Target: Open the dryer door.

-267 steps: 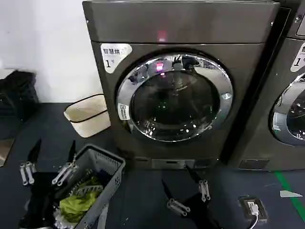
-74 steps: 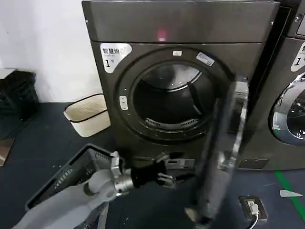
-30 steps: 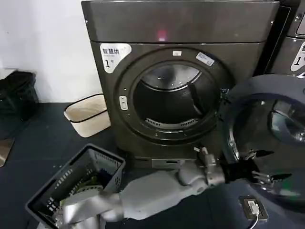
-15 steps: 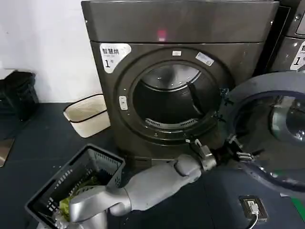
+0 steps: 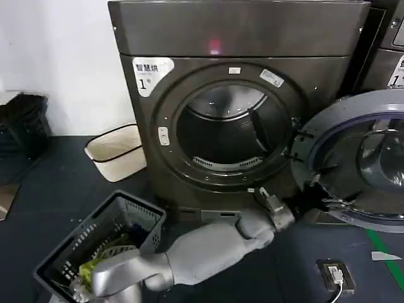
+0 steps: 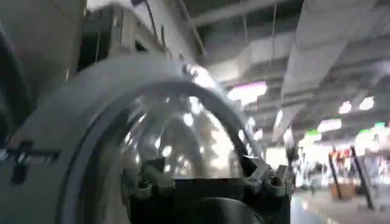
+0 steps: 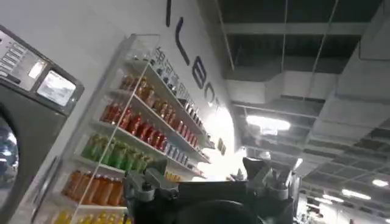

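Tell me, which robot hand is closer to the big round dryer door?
The left hand. It reaches across to the open dryer door, right at its lower inner rim. The right hand points up at shelves and ceiling, away from the door.

You see the dryer door (image 5: 356, 161) swung wide open to the right of the drum opening, its grey plastic inner face turned toward you. The round frame rings a bulging dome of tinted glass. In the left wrist view, the door (image 6: 91, 122) sits close, the glass catching ceiling lights.
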{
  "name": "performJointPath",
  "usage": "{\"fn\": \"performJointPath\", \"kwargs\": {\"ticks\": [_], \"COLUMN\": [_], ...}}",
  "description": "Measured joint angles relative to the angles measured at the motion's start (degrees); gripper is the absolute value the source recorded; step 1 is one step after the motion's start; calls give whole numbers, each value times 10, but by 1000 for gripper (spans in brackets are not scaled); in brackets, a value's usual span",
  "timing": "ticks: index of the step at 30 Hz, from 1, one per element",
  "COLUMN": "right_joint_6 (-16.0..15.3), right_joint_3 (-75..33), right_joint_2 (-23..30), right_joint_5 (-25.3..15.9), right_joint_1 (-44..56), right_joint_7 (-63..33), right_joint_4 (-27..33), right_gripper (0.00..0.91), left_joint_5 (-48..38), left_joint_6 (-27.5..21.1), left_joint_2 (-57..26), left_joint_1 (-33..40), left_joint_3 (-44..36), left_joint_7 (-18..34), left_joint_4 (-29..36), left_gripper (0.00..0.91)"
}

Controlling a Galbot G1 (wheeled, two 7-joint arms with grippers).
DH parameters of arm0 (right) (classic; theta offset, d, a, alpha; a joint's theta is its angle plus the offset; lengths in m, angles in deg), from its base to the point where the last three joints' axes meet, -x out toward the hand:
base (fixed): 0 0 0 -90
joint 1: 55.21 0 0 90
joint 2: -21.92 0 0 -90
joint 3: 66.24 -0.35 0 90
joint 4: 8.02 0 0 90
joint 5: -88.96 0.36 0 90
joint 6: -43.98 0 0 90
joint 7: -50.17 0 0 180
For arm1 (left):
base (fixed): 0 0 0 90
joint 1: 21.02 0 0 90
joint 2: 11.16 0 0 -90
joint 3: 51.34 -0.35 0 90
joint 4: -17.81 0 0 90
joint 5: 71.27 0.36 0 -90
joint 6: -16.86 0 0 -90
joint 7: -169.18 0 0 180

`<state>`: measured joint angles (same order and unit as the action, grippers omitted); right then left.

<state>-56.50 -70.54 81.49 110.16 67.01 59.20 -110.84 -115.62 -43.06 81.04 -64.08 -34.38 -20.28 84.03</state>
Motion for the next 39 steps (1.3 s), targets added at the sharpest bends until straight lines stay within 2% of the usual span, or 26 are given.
{"fn": "performJointPath", "kwargs": {"ticks": [3,15,20,27,32,36,39], "right_joint_6": [2,8,12,14,14,14,16], "right_joint_3": [4,9,2,-2,4,5,3], "right_joint_2": [-1,-4,-8,-8,-5,-3,-4], "right_joint_5": [-3,-13,-16,-22,-37,-55,-63], "right_joint_1": [-2,-9,-13,-18,-25,-33,-37], "right_joint_7": [1,2,-3,-4,-4,-5,-6], "right_joint_4": [1,1,1,-11,-21,-24,-24], "right_gripper": [907,907,907,907,907,907,907], "left_joint_5": [4,-21,-32,-32,-37,-24,-4], "left_joint_6": [14,-9,-52,-64,-104,-163,-206], "left_joint_2": [-6,-193,-294,-475,-602,-707,-776], "left_joint_1": [-6,-8,-5,-15,-19,-30,-69], "left_joint_3": [4,9,9,12,13,24,61], "left_joint_7": [7,50,65,58,36,1,-25], "left_joint_4": [29,173,252,348,414,457,476], "left_gripper": [907,907,907,907,907,907,907]}}
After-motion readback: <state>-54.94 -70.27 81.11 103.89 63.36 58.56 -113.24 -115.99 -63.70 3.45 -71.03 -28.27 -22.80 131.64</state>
